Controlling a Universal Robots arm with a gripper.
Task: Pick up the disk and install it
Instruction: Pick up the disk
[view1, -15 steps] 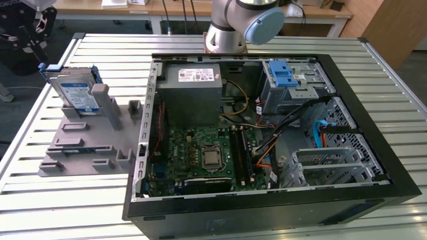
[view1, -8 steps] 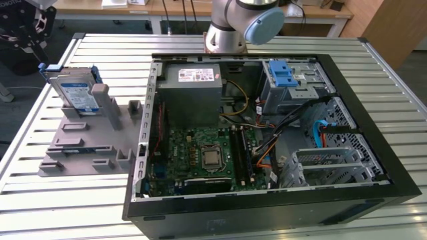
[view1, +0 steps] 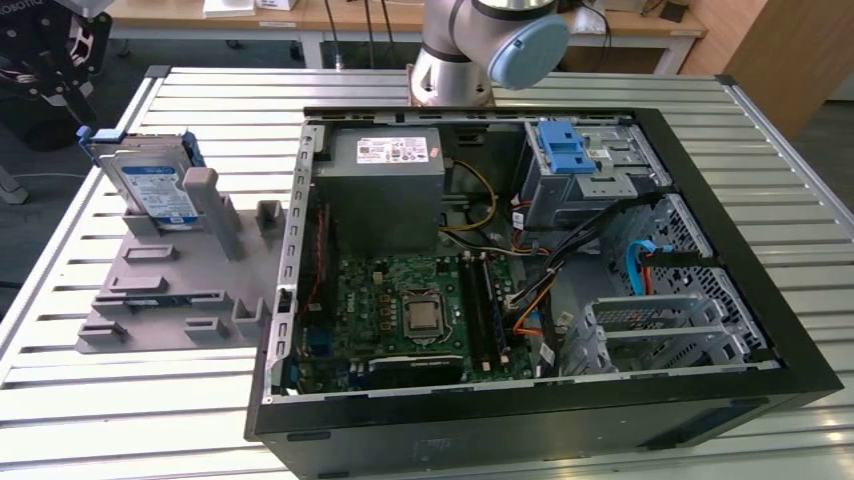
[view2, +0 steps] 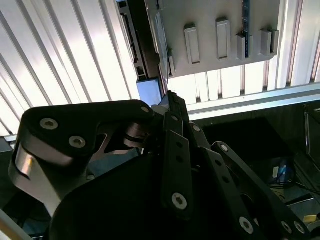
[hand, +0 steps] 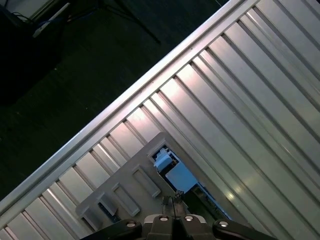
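Gripper (hand: 172, 201) hangs just above the disk (view1: 150, 185), fingers pinched together and empty (disk upright in its grey rack (view1: 160, 275), beside the open computer case (view1: 534, 425)).

Glossy metal disk (view1: 151, 190), matt plastic-framed

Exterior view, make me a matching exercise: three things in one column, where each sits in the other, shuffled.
1. silver rectangular disk in blue plastic carrier
2. grey metal power-supply box
3. green motherboard
A. inside the black computer case, end by the arm's base
B. upright in the grey slotted holder beside the case
C. inside the case, camera-side end
Pairs: 1-B, 2-A, 3-C
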